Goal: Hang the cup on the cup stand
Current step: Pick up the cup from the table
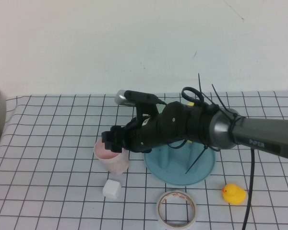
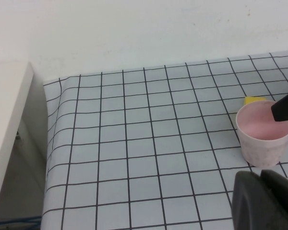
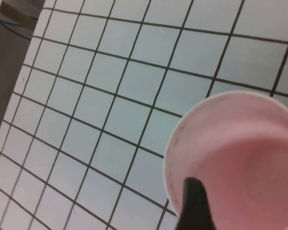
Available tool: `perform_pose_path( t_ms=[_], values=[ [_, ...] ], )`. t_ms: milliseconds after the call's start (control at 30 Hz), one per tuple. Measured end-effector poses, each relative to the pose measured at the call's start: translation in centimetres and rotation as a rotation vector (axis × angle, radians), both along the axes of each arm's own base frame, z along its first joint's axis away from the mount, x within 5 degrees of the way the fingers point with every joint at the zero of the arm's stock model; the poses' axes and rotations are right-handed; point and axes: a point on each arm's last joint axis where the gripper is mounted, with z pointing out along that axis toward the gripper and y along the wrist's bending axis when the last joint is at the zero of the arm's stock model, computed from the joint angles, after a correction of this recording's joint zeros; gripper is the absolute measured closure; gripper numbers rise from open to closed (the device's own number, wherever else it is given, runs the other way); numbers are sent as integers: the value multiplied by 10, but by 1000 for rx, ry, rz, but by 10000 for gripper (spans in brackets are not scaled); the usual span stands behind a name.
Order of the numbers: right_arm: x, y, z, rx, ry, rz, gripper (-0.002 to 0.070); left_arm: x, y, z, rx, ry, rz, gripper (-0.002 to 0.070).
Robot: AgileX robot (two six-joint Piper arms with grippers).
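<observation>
Reaching across the worktop (image 1: 48, 143) from the robot's right, the right hand (image 1: 110, 140) sits at the rim of the cup (image 1: 113, 157), its jaws spread wide. One dark fingertip (image 3: 194, 201) lies inside the cup's mouth against the near wall; the left wrist view shows a finger (image 2: 285, 106) over the rim as well. No closed grip on the cup is visible. The cup stands upright, mouth up, on the checked cloth, just left of the cup stand (image 1: 180, 165), whose blue base is partly hidden under the right arm. The pegs cannot be made out behind the arm. The left hand (image 2: 264, 201) is closed and empty, hovering high up, well away from the cup, seen only in its own wrist view. In front of the cup lies a white cube (image 1: 112, 189); a tape roll (image 1: 177, 209) lies beside it, and a yellow duck (image 1: 234, 193) stands further right.
</observation>
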Motion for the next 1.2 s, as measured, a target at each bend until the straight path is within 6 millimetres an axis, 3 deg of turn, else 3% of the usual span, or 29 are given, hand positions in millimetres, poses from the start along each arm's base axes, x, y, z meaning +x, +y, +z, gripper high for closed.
perform_pose_path(
  t_ms=[333, 767, 967, 1200],
  values=[
    [0, 0, 0, -69, -99, 112, 220, 0, -1, 0, -11, 2, -3, 677],
    [-4, 0, -2, -82, -63, 140, 225, 0, -1, -1, -13, 8, -4, 677],
    [-6, -1, 16, -60, -81, 142, 225, 0, -1, -1, -13, 8, -4, 677],
    [-12, -2, 18, -78, -46, 195, 225, 0, -1, -1, -13, 8, -4, 677]
  ],
)
